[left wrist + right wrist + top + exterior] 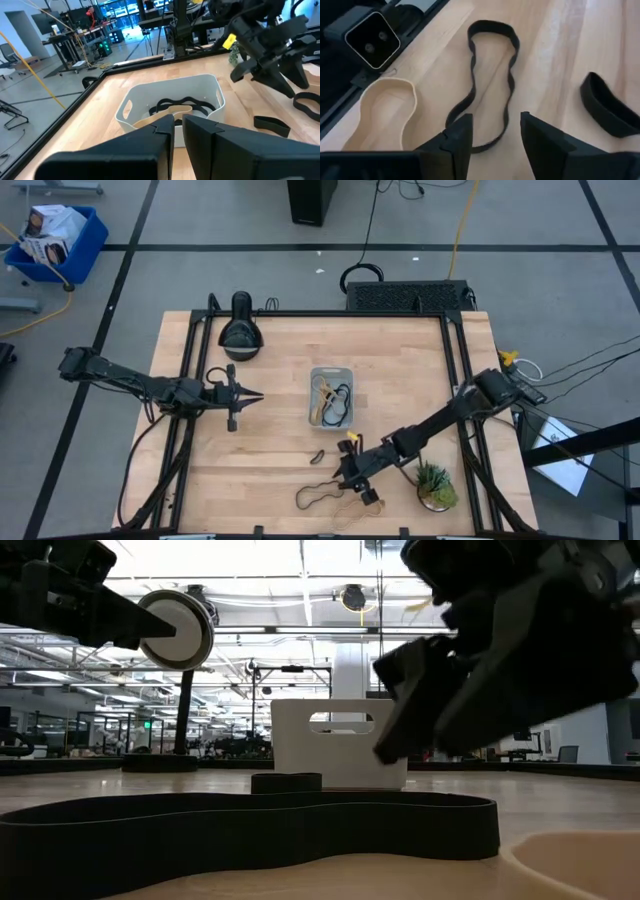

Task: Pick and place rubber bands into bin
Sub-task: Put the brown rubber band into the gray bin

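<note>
Counting bands: two in bin (331, 372), one tan, one black; three on table (270, 440) near right claw (492, 131), spread, empty, above long black band (487, 80). Left claw (255, 395) nearly closed, beside bin.

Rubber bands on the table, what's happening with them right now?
The right gripper hovers open over a long black rubber band near the table's front edge, holding nothing yet. A tan rubber band and a small black rubber band also lie loose on the wood. The bin at mid-table already holds black and tan bands. The left gripper waits left of the bin, fingers nearly together and empty.
</note>
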You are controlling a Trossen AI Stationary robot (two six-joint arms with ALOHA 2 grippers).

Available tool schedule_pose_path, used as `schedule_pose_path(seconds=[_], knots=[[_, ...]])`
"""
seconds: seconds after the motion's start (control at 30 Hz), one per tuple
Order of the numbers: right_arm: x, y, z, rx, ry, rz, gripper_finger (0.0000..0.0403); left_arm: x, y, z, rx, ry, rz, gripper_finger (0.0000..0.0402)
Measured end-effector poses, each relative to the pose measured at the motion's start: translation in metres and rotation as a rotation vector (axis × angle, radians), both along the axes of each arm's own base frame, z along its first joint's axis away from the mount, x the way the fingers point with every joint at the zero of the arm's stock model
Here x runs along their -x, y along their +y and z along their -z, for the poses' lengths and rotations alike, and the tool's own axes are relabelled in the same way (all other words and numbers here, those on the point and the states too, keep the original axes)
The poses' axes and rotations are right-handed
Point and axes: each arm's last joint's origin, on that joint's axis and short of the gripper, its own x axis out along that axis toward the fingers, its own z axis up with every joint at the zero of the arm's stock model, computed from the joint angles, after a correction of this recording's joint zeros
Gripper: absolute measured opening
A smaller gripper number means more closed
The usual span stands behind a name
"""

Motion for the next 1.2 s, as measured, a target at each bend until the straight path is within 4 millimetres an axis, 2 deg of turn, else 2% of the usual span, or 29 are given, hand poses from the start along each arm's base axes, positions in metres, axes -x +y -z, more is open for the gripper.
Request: schedule_pose_path(seconds=[0.13, 0.37, 0.53, 0.67, 0.77, 0.9, 1.07, 1.2], knots=[[-0.001, 0.001, 0.007, 0.0, 0.002, -0.006, 0.0156, 0.0, 0.0, 0.0, 0.0, 0.002, 0.0, 0.0047], [-0.002, 0.001, 0.003, -0.012, -0.023, -0.004, 0.0155, 0.0, 0.0, 0.002, 0.006, 0.02, -0.001, 0.0047], [0.011, 0.007, -0.025, -0.057, 0.005, -0.041, 0.0157, 0.0, 0.0, 0.002, 0.009, 0.023, -0.002, 0.0047], [0.034, 0.026, -0.044, -0.1, 0.055, -0.091, 0.0157, 0.0, 0.0, 0.003, 0.008, 0.026, -0.001, 0.0047], [0.048, 0.04, -0.05, -0.12, 0.075, -0.082, 0.0155, 0.0, 0.0, 0.003, 0.007, 0.029, -0.002, 0.0047], [0.063, 0.051, -0.04, -0.066, 0.14, -0.017, 0.0153, 0.0, 0.0, 0.003, 0.007, 0.029, -0.001, 0.0047], [0.063, 0.055, -0.023, 0.037, 0.111, 0.05, 0.0151, 0.0, 0.0, 0.003, 0.016, 0.028, -0.003, 0.0047], [0.061, 0.054, -0.008, 0.077, 0.154, 0.05, 0.0151, 0.0, 0.0, 0.003, 0.028, 0.027, -0.004, 0.0047]])
